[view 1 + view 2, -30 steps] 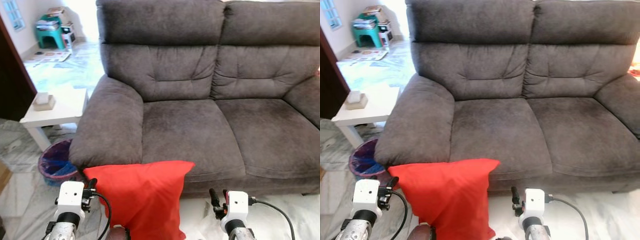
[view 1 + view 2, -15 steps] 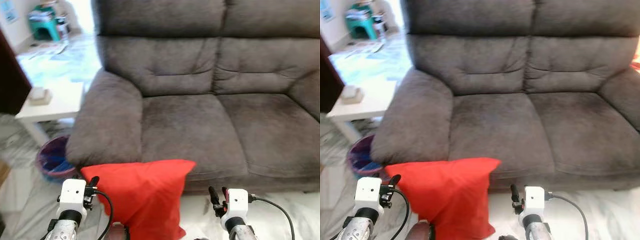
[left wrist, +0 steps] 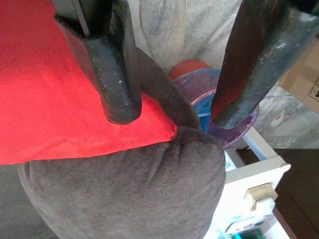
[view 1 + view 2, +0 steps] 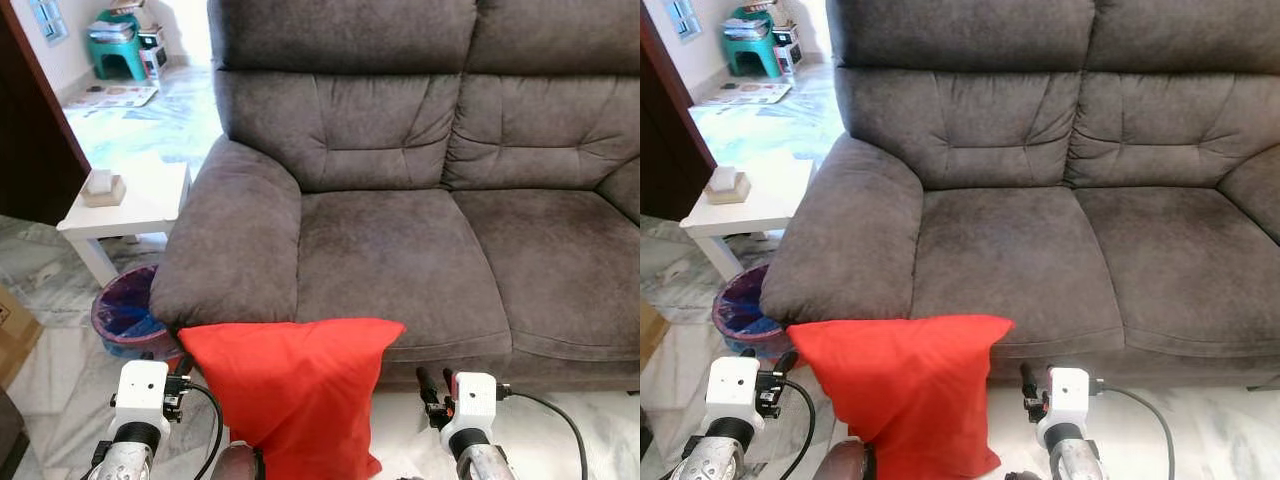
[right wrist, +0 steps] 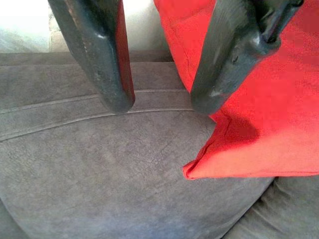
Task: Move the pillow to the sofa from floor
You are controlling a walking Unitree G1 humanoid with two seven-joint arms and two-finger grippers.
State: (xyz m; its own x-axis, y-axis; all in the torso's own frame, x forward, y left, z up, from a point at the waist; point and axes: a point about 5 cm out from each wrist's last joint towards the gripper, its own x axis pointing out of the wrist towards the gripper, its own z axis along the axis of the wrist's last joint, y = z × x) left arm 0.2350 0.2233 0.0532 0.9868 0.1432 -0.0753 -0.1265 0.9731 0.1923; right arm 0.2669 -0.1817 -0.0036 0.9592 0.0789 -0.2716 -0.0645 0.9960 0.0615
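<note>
A red pillow [image 4: 290,390] stands on the floor, leaning against the near front of the grey sofa [image 4: 400,240]. The left gripper [image 3: 169,107] and right gripper [image 5: 162,102], fingers apart and empty, flank it. Nothing lifted yet.

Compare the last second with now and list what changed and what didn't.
Mostly the camera shifted: the whole scene slid a little rightward, after a blur. The red pillow leans against the sofa front as before, not gripped. Left gripper and right gripper stay open on either side of it, neither taking hold. Side table and bin unchanged.
</note>
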